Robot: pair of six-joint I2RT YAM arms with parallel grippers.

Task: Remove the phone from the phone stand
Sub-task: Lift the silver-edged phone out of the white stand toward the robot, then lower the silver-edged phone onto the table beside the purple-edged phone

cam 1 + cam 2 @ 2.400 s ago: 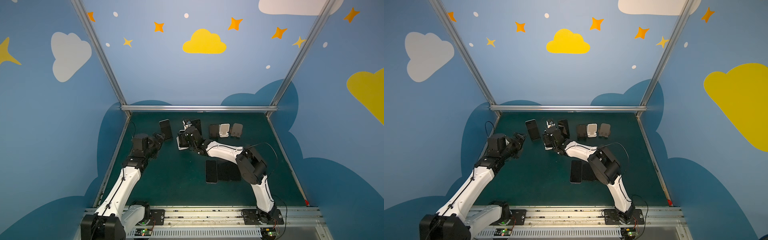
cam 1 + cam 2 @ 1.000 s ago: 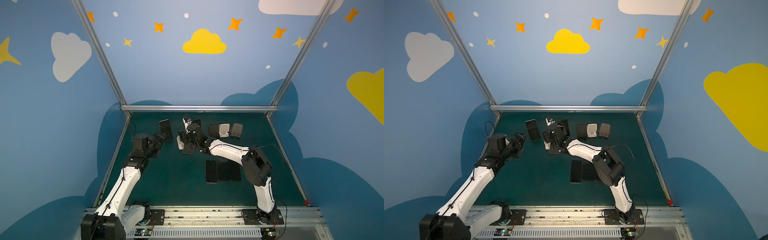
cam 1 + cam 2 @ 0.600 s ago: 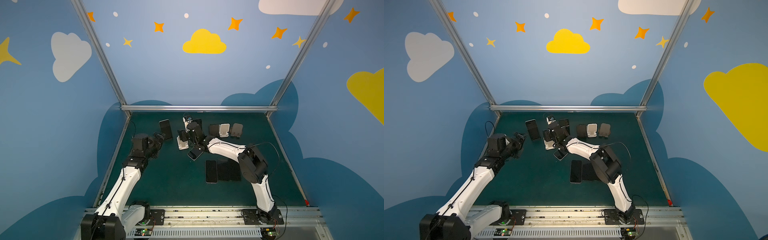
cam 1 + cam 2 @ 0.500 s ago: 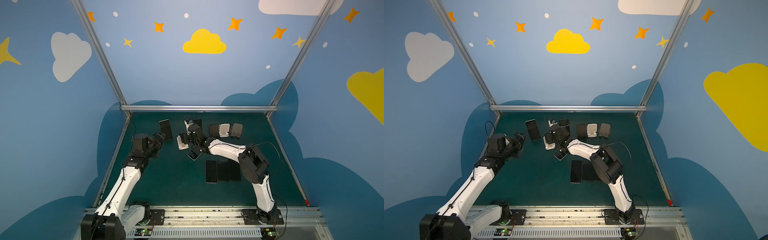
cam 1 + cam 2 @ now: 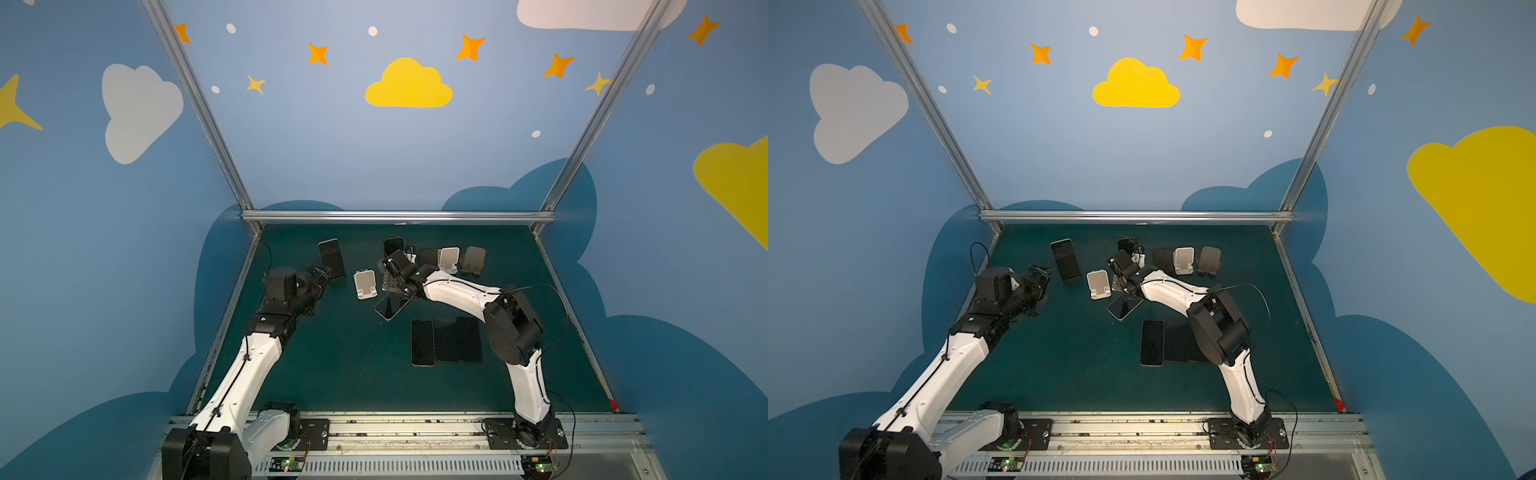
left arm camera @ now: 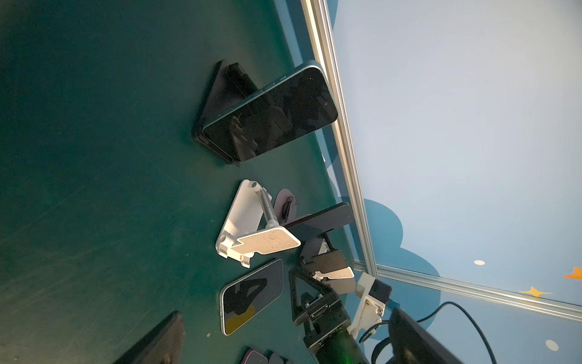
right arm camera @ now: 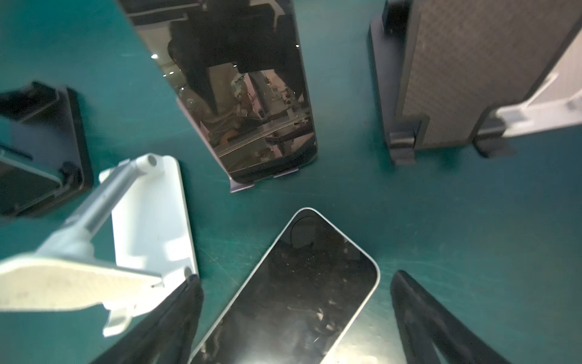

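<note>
The white phone stand [image 5: 365, 284] holds nothing. The phone [image 5: 391, 306] lies flat on the green desk [image 5: 332, 365], screen up and at a slant, just in front of that stand. The right gripper [image 7: 296, 279] hangs over one end of the phone, its jaws spread wide to either side and gripping nothing. The left gripper [image 5: 320, 272] sits well apart at the desk's left, its jaws also wide and empty. It points toward a dark phone [image 6: 267, 116] that leans in a black stand [image 6: 220, 94].

Behind the right gripper a mirror-dark phone [image 7: 239, 94] stands upright in a lilac stand [image 7: 242, 186]. Further right are three bare stands in a row — a dark stand [image 5: 428, 257], a small white stand [image 5: 449, 258] and a grey stand [image 5: 474, 259]. Three flat phones [image 5: 446, 340] lie side by side near the desk's middle (all screens dark).
</note>
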